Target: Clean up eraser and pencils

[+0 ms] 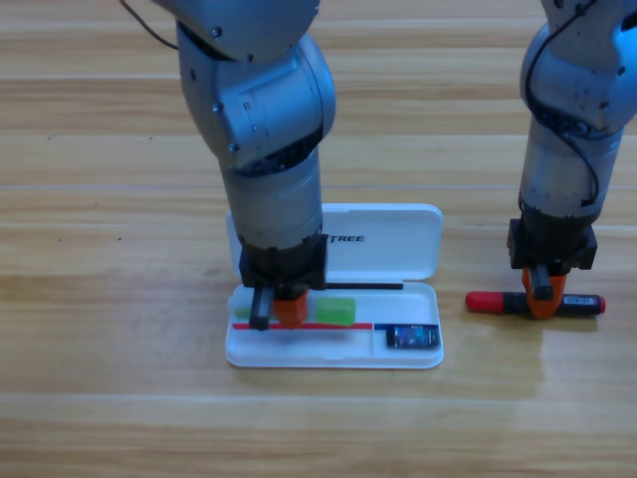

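Left hand lowered into the white case at centre frame, over the green stick; grip unclear. Right hand at right frame clamped on the red-capped marker.

The left gripper points down into the white case and covers the middle of the green stick, so only its two ends show on either side. Whether it grips the stick cannot be told. The case's lid is partly hidden behind that arm. To the right of the case, the right gripper covers the middle of the red-capped marker. The label on the eraser, in the case's small right compartment, is too small to read. Both arms are cut off by the top edge.
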`<action>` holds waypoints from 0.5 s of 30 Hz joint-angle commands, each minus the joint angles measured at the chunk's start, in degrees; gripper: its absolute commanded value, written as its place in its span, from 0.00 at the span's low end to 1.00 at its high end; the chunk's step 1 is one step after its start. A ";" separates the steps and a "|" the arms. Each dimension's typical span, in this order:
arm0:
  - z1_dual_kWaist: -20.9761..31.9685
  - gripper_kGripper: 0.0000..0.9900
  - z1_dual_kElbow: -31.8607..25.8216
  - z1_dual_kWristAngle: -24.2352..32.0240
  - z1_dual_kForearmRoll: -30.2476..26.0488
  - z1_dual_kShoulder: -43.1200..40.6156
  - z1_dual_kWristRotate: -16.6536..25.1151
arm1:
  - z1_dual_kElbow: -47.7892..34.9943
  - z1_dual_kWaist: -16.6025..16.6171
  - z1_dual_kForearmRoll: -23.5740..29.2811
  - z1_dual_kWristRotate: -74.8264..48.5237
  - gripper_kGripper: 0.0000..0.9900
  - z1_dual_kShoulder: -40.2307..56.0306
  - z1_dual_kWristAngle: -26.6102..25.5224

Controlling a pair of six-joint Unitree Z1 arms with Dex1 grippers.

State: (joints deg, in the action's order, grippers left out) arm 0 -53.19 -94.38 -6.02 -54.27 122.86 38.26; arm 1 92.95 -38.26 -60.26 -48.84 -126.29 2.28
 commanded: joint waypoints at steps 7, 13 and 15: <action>-1.04 0.00 -0.01 -0.75 0.57 2.73 -0.82 | -1.81 1.52 0.59 -0.12 0.00 0.87 0.45; -1.04 0.49 -0.10 -0.84 0.48 2.73 -1.17 | -1.98 1.61 0.59 -0.12 0.00 1.31 0.45; -1.13 0.85 -0.10 -1.19 0.48 2.73 -1.61 | -2.07 1.61 0.59 -0.12 0.00 1.49 0.45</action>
State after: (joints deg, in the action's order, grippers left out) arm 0 -53.19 -94.41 -6.06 -54.27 122.86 37.88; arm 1 92.75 -38.26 -60.26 -48.84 -126.21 2.31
